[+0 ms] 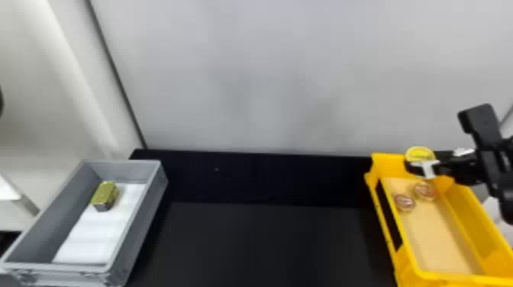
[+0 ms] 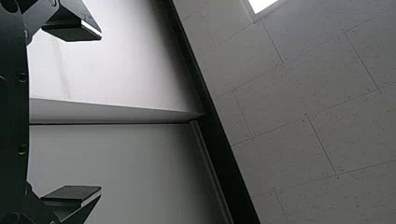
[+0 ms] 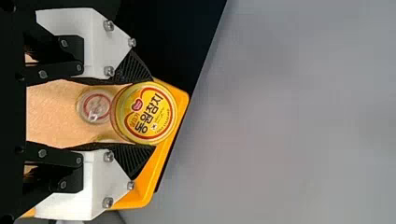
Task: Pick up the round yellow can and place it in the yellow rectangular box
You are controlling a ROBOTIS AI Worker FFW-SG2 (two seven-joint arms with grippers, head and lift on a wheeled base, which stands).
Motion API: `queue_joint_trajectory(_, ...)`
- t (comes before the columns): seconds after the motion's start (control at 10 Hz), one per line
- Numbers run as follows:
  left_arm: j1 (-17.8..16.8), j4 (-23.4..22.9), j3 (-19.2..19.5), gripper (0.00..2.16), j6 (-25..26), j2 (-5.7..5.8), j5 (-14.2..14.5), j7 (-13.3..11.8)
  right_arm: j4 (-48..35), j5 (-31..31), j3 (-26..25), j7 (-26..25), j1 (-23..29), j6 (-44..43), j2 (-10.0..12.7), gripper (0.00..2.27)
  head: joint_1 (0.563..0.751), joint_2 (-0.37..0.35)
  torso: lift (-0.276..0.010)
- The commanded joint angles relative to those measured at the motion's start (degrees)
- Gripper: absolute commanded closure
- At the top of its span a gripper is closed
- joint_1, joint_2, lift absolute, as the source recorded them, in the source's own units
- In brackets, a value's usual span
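Here, right jaws grip the yellow can point(image 3: 150, 113) near the box's far rim point(image 1: 389, 158); left jaws gape.

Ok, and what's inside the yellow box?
In the yellow box, two round things lie near the far end. Whatever is beneath them is covered, and the right gripper, holding the yellow can at that end, hides part of the far right corner.

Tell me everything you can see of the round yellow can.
The round yellow can has a yellow lid ringed in red, with dark print, and a shiny, metallic-looking gold side. It sits between the right gripper's fingers, lid visible, seemingly raised at the far end of the yellow box.
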Motion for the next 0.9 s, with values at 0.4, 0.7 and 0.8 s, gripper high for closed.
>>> queue_joint_trajectory(0.4, -0.2, -0.2, 0.0, 0.12, 0.0, 0.00, 0.0, 0.0, 4.9, 3.9, -8.8, 2.3, 3.9, -0.7, -0.1, 0.70, 0.663, 0.054, -0.010)
queue_joint_trajectory(0.7, -0.2, -0.2, 0.0, 0.12, 0.0, 0.00, 0.0, -0.1, 10.6, 1.2, -11.2, 2.0, 4.7, -3.1, 0.5, 0.70, 0.663, 0.054, -0.010)
queue_joint_trajectory(0.8, -0.2, -0.2, -0.1, 0.12, 0.0, -0.09, -0.1, -0.1, 12.1, -1.2, -11.4, 0.3, 4.9, -3.3, 0.5, 0.70, 0.663, 0.054, -0.010)
